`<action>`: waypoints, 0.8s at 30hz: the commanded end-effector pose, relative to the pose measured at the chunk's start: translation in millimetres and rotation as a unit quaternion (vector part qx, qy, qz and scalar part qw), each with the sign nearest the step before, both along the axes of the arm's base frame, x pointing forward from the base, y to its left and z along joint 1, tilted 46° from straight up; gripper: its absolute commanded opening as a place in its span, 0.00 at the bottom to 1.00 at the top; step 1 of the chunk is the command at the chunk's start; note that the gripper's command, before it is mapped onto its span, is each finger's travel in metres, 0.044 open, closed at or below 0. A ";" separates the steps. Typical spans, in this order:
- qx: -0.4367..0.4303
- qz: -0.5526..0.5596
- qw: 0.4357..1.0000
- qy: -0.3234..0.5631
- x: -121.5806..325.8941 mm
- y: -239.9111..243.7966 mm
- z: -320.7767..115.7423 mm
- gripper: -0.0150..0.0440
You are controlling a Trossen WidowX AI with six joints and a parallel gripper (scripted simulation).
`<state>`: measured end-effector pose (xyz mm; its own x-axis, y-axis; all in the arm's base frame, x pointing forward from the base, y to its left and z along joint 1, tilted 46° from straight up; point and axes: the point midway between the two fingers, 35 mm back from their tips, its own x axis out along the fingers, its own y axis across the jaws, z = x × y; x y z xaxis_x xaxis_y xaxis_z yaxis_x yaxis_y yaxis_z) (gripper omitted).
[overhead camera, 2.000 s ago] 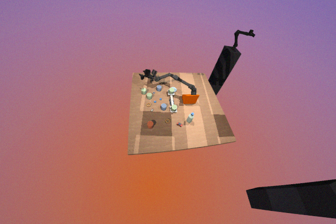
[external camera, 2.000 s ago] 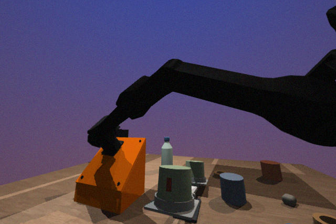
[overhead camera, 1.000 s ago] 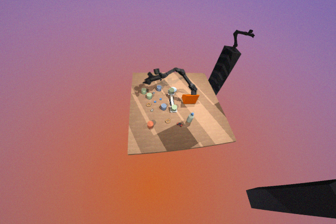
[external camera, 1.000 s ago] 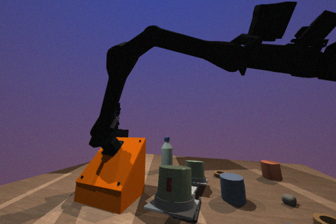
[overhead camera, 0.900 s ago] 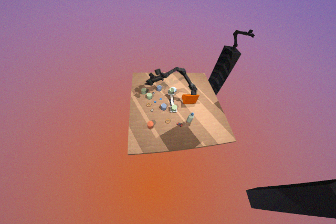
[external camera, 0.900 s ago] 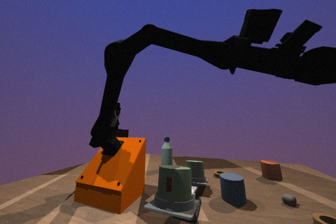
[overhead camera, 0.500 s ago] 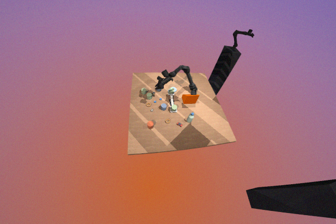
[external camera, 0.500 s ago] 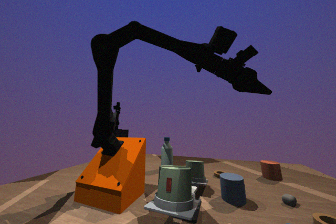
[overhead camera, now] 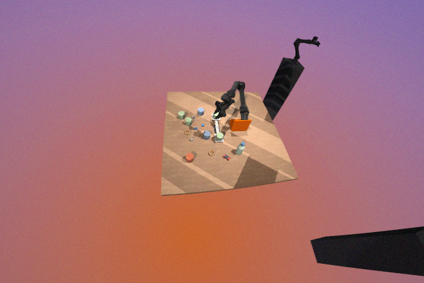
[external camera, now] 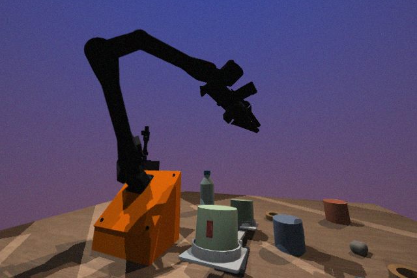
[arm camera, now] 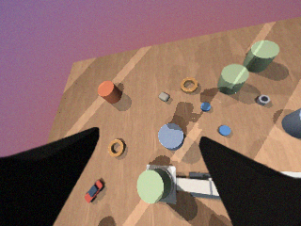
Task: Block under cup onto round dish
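The white balance (overhead camera: 216, 128) (arm camera: 194, 186) has a pale green cup at each end. One cup (external camera: 216, 226), with a red patch on its side, sits in a ring on the end plate nearest the exterior camera; in the top view it is partly behind the arm. The other cup (overhead camera: 219, 136) (external camera: 241, 212) (arm camera: 150, 186) stands on the opposite end. My gripper (external camera: 258, 127) (arm camera: 150, 137) is open and empty, high above the table and pointing down at a slant. No block shows. I cannot make out the round dish with certainty, nor which end is lower.
Blue cups (overhead camera: 207, 134) (overhead camera: 200, 111) and loose green cups (arm camera: 232, 79) (arm camera: 261, 56) stand beside the balance. A red cup (arm camera: 109, 91), rings (arm camera: 117, 148) (arm camera: 189, 85), blue discs (arm camera: 225, 130) (arm camera: 205, 106), toy car (arm camera: 94, 190) and bottle (overhead camera: 240, 148) (external camera: 206, 189) also stand or lie about.
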<state>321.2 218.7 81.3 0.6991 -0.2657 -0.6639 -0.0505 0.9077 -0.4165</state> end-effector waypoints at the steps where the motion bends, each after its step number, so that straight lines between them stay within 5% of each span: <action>1: -0.033 -0.003 0.999 0.012 -45.7 -16.2 -7.1 1.00; 14: -0.164 0.018 0.986 -0.020 -155.5 -106.5 -6.6 1.00; 24: -0.184 0.026 0.982 -0.028 -163.0 -118.7 -4.5 1.00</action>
